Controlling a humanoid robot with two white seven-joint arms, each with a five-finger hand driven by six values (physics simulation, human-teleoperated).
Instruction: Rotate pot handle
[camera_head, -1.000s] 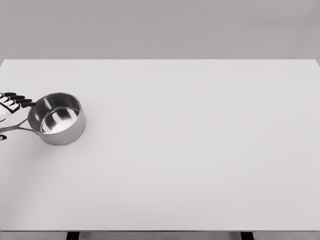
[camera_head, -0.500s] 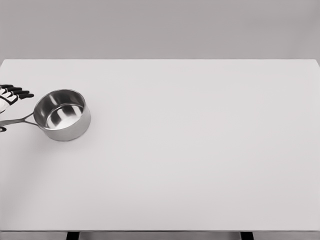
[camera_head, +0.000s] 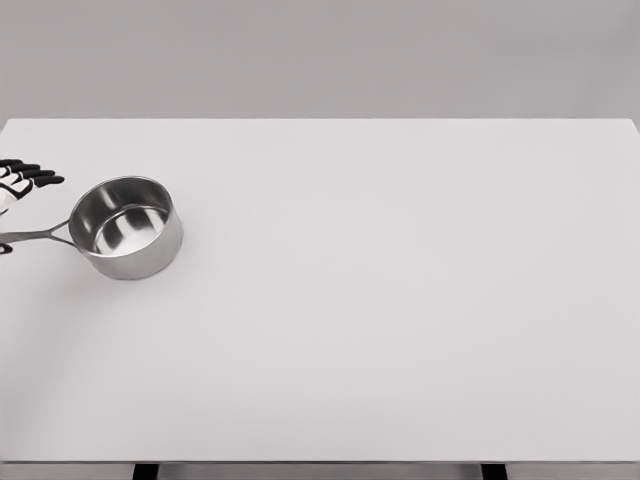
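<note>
A shiny steel saucepan (camera_head: 126, 228) stands upright on the white table (camera_head: 380, 300) near its left edge. Its thin handle (camera_head: 35, 237) points left, almost level, and runs out of the picture. My left hand (camera_head: 16, 196) shows only at the left edge. Its black-tipped fingers (camera_head: 30, 178) are stretched out above the handle and apart from it. A dark thumb tip (camera_head: 5, 248) lies just below the handle, close to it or touching it. The rest of the hand and the arm are cut off. The right arm is out of view.
The table's far edge (camera_head: 320, 120) meets a plain grey wall. Two dark table legs (camera_head: 146, 471) show under the near edge.
The pot has slid a little right and away. Its handle has swung from pointing down-left to almost level. The left hand has moved up and further out of the picture.
</note>
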